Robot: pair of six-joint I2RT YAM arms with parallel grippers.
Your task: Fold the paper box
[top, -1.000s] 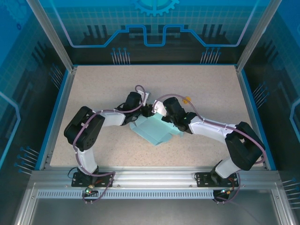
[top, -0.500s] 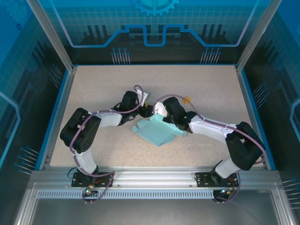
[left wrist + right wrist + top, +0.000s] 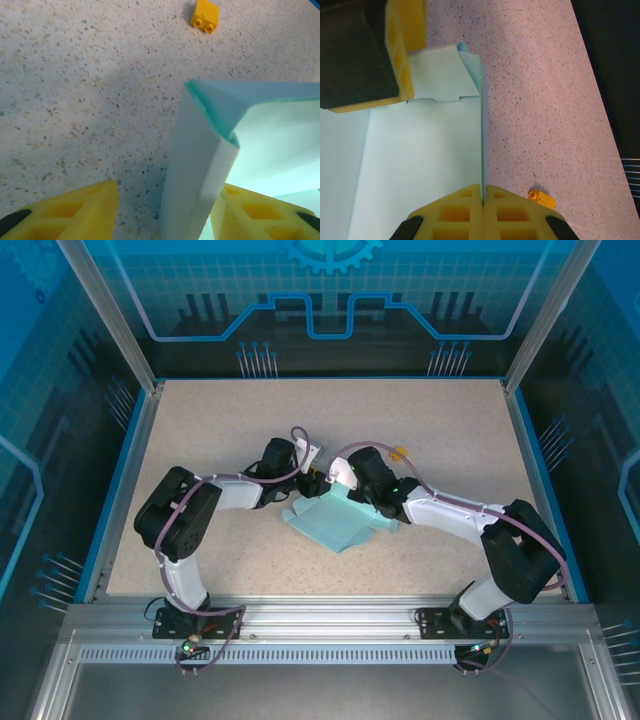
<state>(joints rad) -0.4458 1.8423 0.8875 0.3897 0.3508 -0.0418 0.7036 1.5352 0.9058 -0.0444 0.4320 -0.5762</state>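
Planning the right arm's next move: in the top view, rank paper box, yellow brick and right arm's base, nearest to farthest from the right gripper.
1. paper box: its wall is pinched in the right gripper, mid-table.
2. yellow brick: farther back, to the right.
3. right arm's base: near edge, right side.

paper box (image 3: pixel 335 525): far edge hidden under right arm (image 3: pixel 378 492) | left wrist view: box cut off right, bottom
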